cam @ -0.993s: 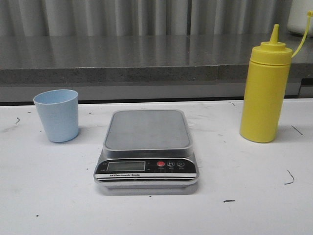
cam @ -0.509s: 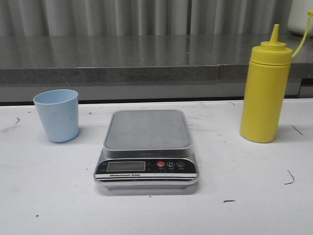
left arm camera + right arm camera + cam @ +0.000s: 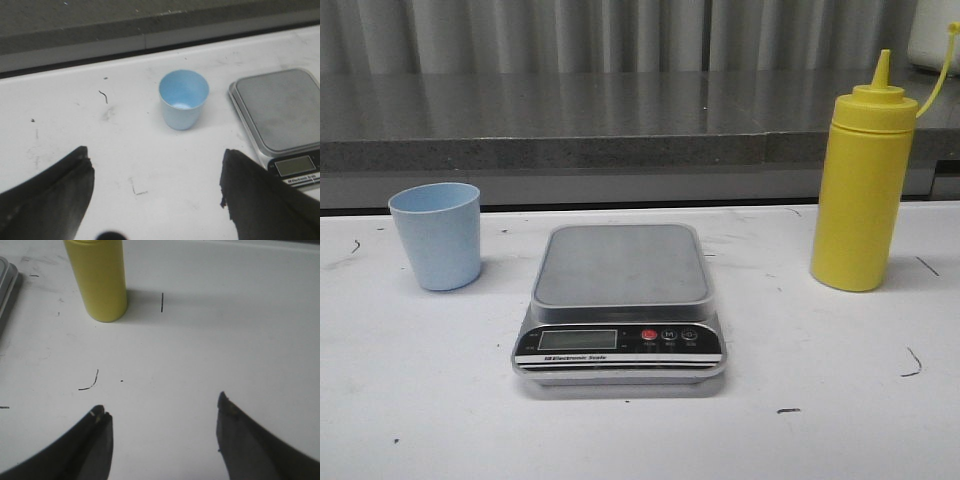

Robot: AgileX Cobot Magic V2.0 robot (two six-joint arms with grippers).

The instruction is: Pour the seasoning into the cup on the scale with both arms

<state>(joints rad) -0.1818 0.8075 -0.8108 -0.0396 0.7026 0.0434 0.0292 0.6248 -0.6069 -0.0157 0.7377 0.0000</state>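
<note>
The pale blue cup (image 3: 437, 236) stands upright and empty on the white table, left of the scale (image 3: 620, 300). The scale's platform is bare. The yellow seasoning bottle (image 3: 863, 180) stands upright at the right, its cap strap hanging off behind the nozzle. Neither gripper shows in the front view. My left gripper (image 3: 156, 165) is open and empty, short of the cup (image 3: 183, 99), with the scale (image 3: 280, 112) to one side. My right gripper (image 3: 162, 412) is open and empty over bare table, short of the bottle (image 3: 97, 277).
A grey stone ledge (image 3: 620, 125) runs along the back of the table. A white object (image 3: 932, 35) sits on it at the far right. Small black marks dot the white tabletop (image 3: 840, 400).
</note>
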